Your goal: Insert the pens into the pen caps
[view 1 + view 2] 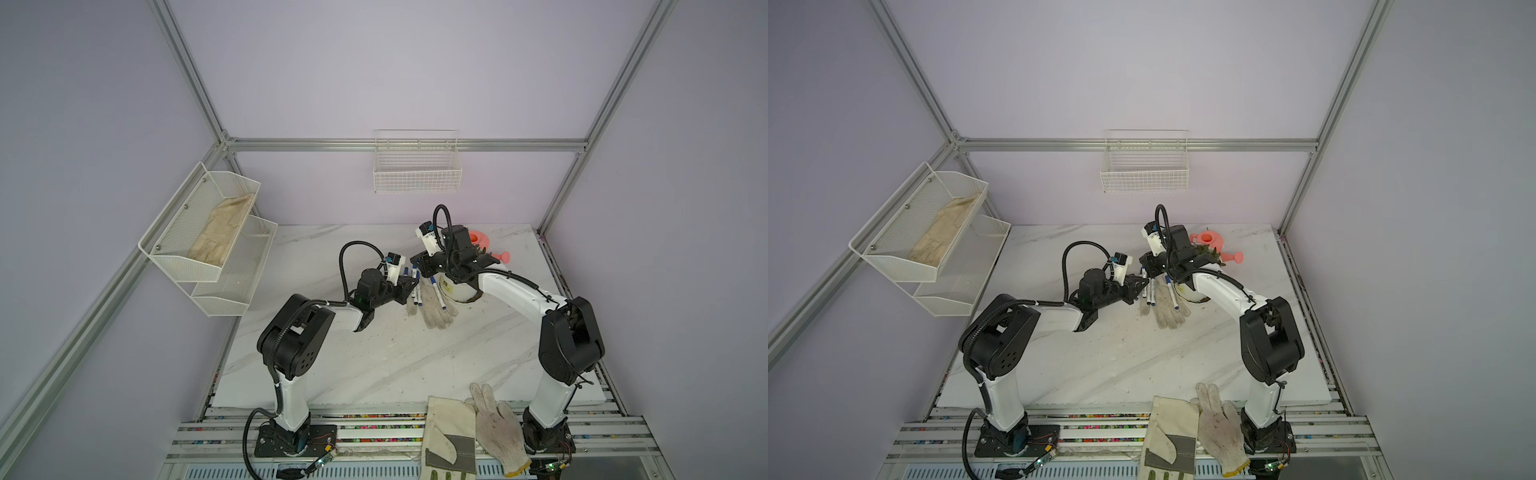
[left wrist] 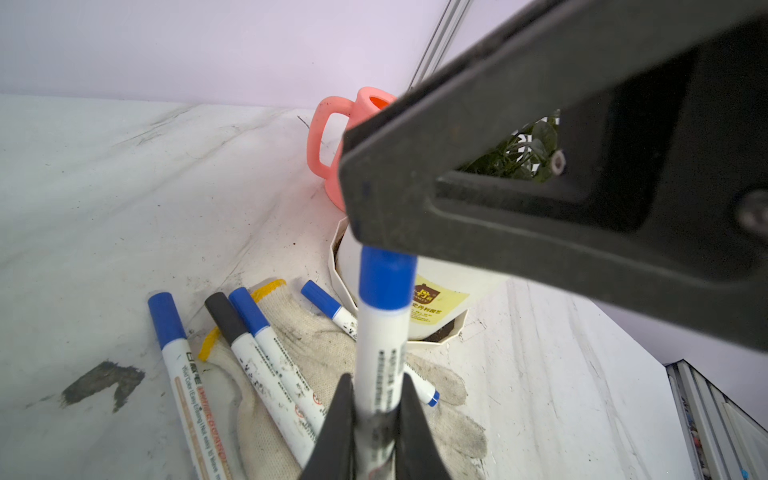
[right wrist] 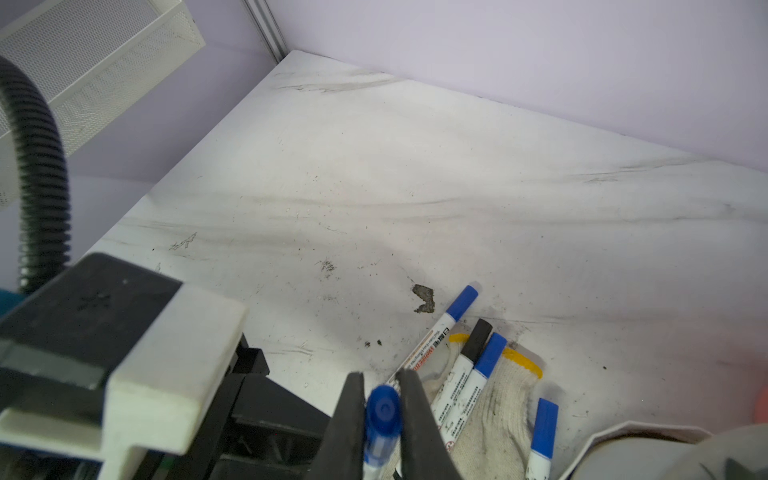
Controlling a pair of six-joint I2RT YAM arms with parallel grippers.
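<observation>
Capping step, right in the thick of it. The left end effector (image 2: 375, 380) is clenched on the barrel of a pen (image 2: 380, 345), held up in the air over the knitted glove (image 2: 453, 382). The right end effector (image 3: 382, 376) is pinched on the blue cap (image 3: 384, 409) at that pen's tip. Cap and barrel look lined up with no gap I can make out, so I judge the cap is on, or very nearly home.

The next move calls for a short, straight push along the pen's axis. Then one side lets go and the pen goes down.

Four other pens (image 2: 183, 365) lie on and just beside the glove, all capped, one with a black cap (image 2: 226, 316). That makes this one look like the last.

Room is tight on one side of the glove, with the white pot (image 2: 432, 299) just beside it and the pink watering can (image 2: 328, 137) beyond. On the glove's other side the counter (image 3: 374, 187) lies open, well away from its edges. That looks the safer place to set down.
</observation>
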